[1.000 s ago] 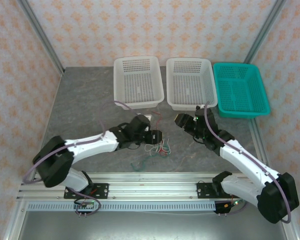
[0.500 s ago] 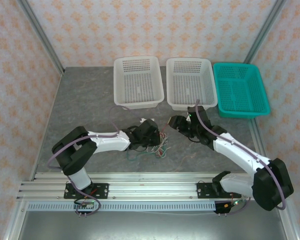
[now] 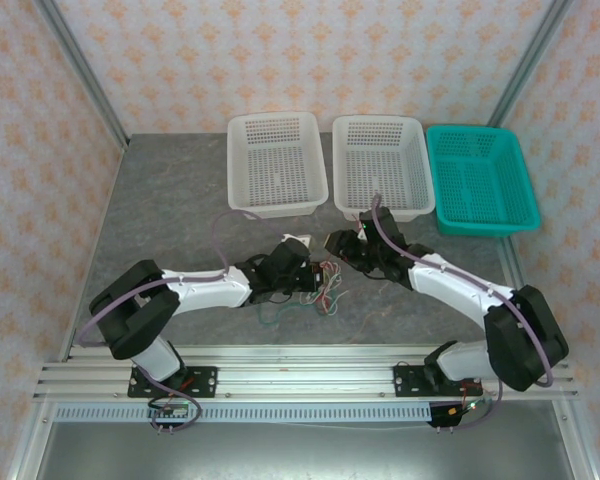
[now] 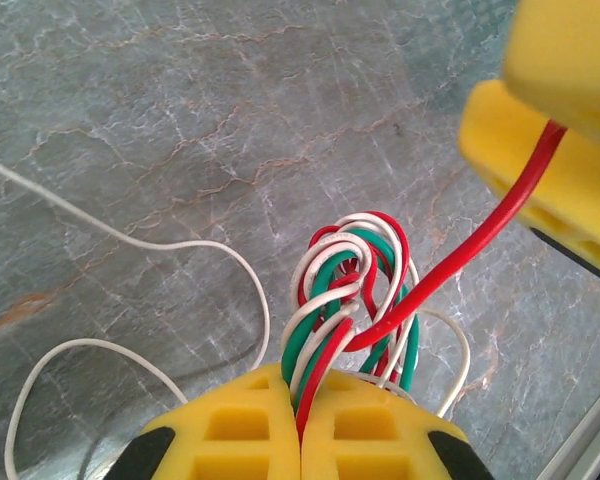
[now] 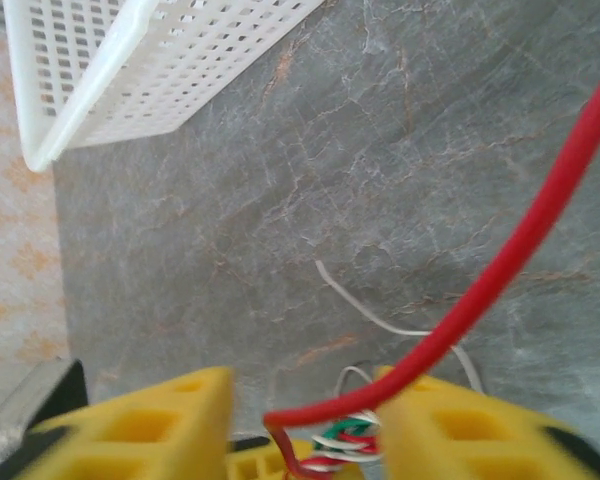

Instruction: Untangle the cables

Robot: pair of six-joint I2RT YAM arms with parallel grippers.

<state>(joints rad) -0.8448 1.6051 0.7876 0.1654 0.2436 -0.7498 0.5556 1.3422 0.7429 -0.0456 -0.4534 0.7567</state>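
The cables (image 3: 325, 291), thin red, white and green wires twisted into one small clump (image 4: 355, 280), lie on the grey table just in front of the baskets. My left gripper (image 4: 302, 410) is shut on the near end of the clump, with strands pinched between its yellow pads. One red strand (image 4: 480, 240) runs up from the clump to my right gripper (image 3: 332, 245). In the right wrist view that red strand (image 5: 500, 270) crosses the gap of the right gripper (image 5: 305, 385), whose jaws stand apart; the clump (image 5: 345, 440) sits just below them.
Two white baskets (image 3: 277, 160) (image 3: 380, 165) and a teal basket (image 3: 480, 180) stand along the back. Loose white wire (image 4: 130, 240) and a green loop (image 3: 275, 315) trail on the table left of the clump. The white basket's wall (image 5: 150, 70) is close ahead of the right wrist.
My left gripper has shut on the clump. My right gripper has swung left up to the clump, and its jaws have narrowed around the red strand.
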